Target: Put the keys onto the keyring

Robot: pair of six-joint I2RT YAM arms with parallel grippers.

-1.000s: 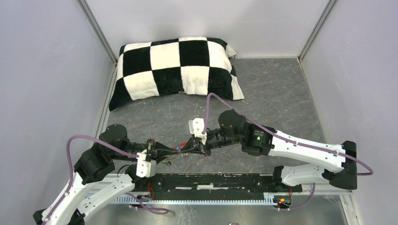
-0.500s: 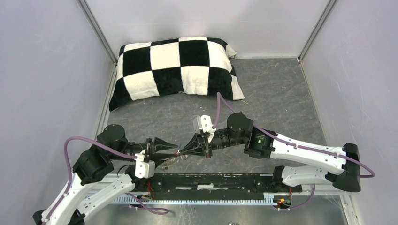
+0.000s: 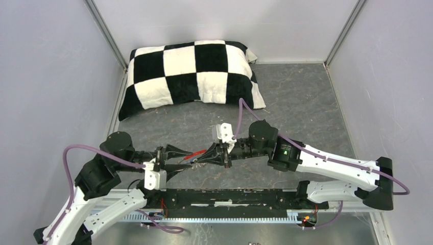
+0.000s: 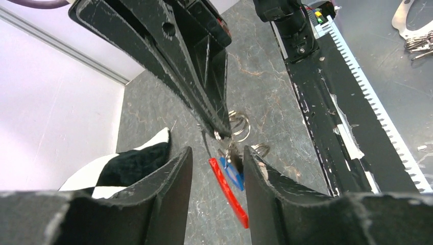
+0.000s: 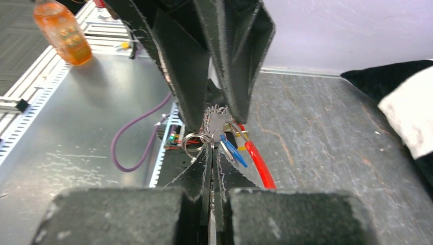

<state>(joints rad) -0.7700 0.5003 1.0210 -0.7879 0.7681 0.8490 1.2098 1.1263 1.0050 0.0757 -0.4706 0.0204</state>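
The keyring (image 5: 196,140) is a small silvery loop pinched at the tip of my right gripper (image 5: 211,148), which is shut on it. A blue key (image 5: 232,150) and a long red tag (image 5: 258,163) hang from the ring. In the left wrist view the keyring (image 4: 238,125), the blue key (image 4: 232,173) and the red tag (image 4: 227,189) dangle between the spread fingers of my left gripper (image 4: 217,153), which is open and grips nothing. From above, the left gripper (image 3: 176,158) faces the right gripper (image 3: 212,155) high above the grey floor, with the red tag (image 3: 195,154) between them.
A black-and-white checkered pillow (image 3: 191,76) lies at the back left. A black rail (image 3: 230,196) runs along the near edge. An orange bottle (image 5: 61,30) stands on the metal bench beyond the rail. Pale walls close in both sides.
My left gripper has opened, let go of the key bunch and risen slightly. My right gripper keeps its hold on the keyring and has risen slightly.
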